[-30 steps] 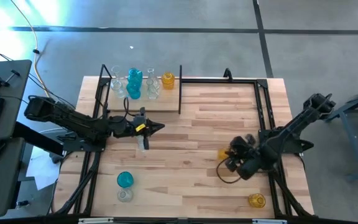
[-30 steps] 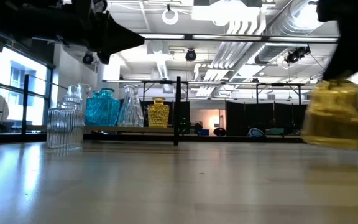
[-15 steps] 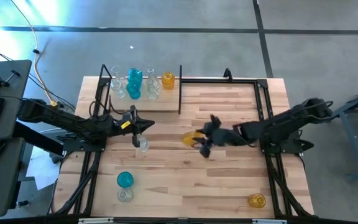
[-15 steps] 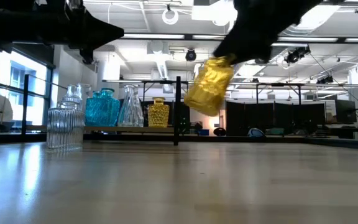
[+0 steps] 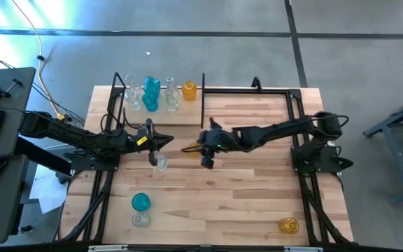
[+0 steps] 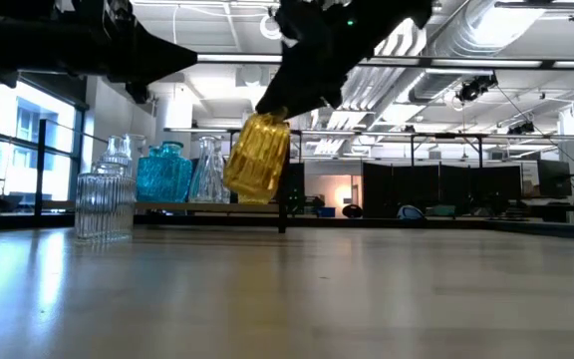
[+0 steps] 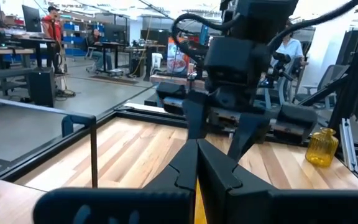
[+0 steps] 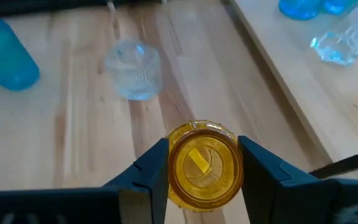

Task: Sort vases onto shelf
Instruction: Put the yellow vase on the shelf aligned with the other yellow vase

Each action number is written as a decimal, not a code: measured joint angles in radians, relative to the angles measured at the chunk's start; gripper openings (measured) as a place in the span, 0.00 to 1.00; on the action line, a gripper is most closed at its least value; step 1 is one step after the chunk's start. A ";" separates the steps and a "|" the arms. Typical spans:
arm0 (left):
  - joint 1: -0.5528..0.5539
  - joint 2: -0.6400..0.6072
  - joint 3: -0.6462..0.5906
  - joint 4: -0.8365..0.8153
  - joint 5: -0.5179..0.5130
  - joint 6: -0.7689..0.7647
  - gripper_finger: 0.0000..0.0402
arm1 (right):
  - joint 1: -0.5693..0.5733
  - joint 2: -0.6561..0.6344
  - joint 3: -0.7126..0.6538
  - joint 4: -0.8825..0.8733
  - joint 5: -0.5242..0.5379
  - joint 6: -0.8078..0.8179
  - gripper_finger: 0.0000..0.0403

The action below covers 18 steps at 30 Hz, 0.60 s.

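Since a second ago, the right end effector (image 5: 203,148) has swung from the surface's (image 5: 257,210) right side to mid-surface, clamped on the amber-yellow textured glass vase (image 6: 257,158). We see it airborne, tilted, mouth toward the wrist camera, long axis slanting. We judge its base could clip the light-wood shelf (image 5: 177,117) edge. Left end effector (image 5: 168,142) hovers closed, empty, beside a clear ribbed vase (image 5: 160,163).

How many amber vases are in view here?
3: one on the shelf near its right post, one held in the right tool mid-table, one by the table's near right corner. None looks hidden.
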 joint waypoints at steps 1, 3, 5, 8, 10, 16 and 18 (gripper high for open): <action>0.000 0.000 0.000 -0.003 0.000 -0.003 0.00 | -0.006 0.021 0.024 -0.020 -0.005 -0.007 0.31; 0.000 0.000 0.000 -0.004 0.000 -0.006 0.00 | -0.015 0.064 0.068 -0.058 -0.014 -0.021 0.31; 0.000 0.000 0.000 -0.005 0.000 -0.006 0.00 | -0.022 0.099 0.104 -0.087 -0.013 -0.026 0.31; 0.000 0.000 0.000 -0.007 0.000 -0.006 0.00 | -0.028 0.135 0.139 -0.103 -0.013 -0.043 0.31; 0.000 0.000 0.000 -0.008 0.000 -0.007 0.00 | -0.030 0.150 0.149 -0.104 -0.013 -0.044 0.31; 0.000 0.000 0.000 -0.009 0.000 -0.009 0.00 | -0.050 0.168 0.153 -0.105 -0.014 -0.043 0.32; 0.000 0.000 0.000 -0.009 0.000 -0.009 0.00 | -0.056 0.168 0.153 -0.105 -0.012 -0.042 0.33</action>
